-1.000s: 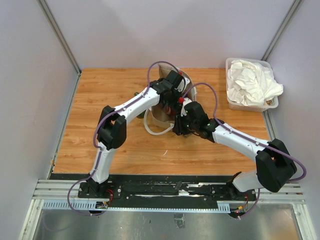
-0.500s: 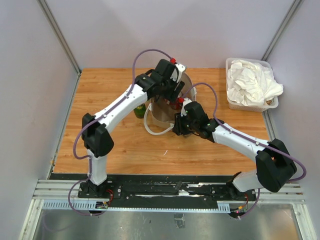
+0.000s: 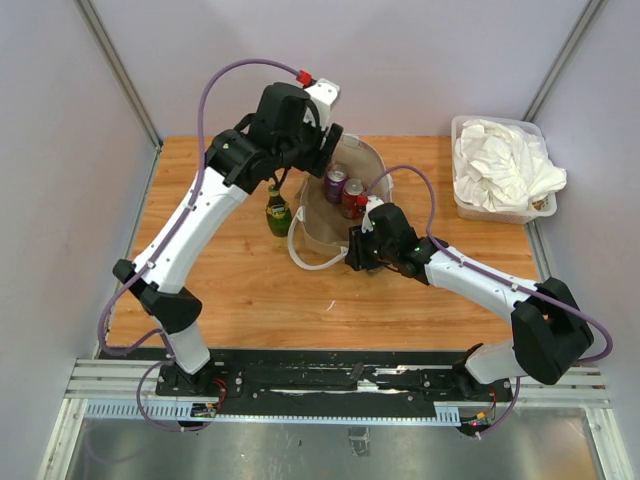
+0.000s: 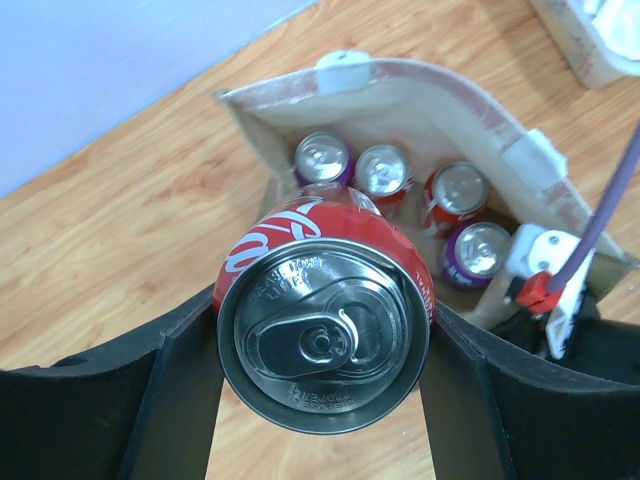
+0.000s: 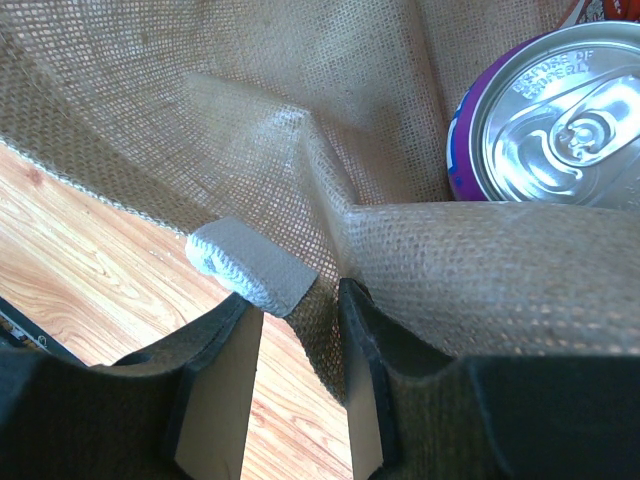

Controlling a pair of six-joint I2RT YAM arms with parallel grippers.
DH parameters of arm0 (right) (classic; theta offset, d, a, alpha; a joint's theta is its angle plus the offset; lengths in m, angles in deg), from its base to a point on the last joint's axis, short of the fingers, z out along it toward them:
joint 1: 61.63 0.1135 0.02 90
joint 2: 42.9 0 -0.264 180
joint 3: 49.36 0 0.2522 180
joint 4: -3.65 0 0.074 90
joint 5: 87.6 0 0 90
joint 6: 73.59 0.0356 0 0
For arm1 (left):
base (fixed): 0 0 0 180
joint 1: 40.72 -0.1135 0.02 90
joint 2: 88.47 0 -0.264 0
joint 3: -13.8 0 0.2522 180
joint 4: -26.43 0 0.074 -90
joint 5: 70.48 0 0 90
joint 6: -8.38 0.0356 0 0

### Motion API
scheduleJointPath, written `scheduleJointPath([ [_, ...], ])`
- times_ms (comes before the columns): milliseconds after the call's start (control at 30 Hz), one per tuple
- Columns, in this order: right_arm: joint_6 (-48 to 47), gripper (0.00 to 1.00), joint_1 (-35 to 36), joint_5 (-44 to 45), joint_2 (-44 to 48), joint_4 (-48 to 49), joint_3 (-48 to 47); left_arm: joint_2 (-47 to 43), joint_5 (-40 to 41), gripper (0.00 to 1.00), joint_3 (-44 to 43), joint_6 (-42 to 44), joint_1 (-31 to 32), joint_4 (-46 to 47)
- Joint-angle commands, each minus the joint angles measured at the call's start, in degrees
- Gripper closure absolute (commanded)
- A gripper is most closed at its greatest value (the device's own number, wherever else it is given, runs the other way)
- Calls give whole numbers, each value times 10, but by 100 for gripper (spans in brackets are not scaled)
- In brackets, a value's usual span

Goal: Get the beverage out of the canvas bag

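Left tool [image 4: 325, 425] clamped on red cola can [image 4: 300, 235]; can axis tilted, held above open tan canvas bag [image 4: 470, 110], outside it. Right tool [image 5: 292, 395] pinches bag rim. Probable set-down: wooden table [image 3: 200, 290] left of bag, near green bottle [image 3: 277, 215].

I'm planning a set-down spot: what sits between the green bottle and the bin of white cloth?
In the top view, the canvas bag stands there, cans inside, with the right claw clamped on its near rim.
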Motion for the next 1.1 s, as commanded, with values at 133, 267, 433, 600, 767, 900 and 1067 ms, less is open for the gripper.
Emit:
scheduleJointPath([
  [133, -2, 62, 8, -6, -16, -82, 22, -127, 15, 99, 113, -19, -132, 48],
  [267, -2, 62, 9, -8, -17, -81, 20, -179, -7, 99, 212, -29, -198, 93],
  [433, 0, 62, 8, -10, -17, -81, 20, -215, -67, 100, 312, -44, -277, 131],
  [600, 0, 62, 8, -11, -19, -82, 21, -223, -111, 99, 383, -52, -316, 167],
  [767, 4, 62, 8, -14, -22, -77, 24, -202, -160, 100, 445, -61, -326, 202],
  [900, 4, 62, 8, -14, -22, -77, 25, -189, -179, 99, 494, -90, -339, 255],
  [1067, 4, 62, 8, -16, -21, -75, 26, -177, -136, 99, 541, -109, -342, 310],
])
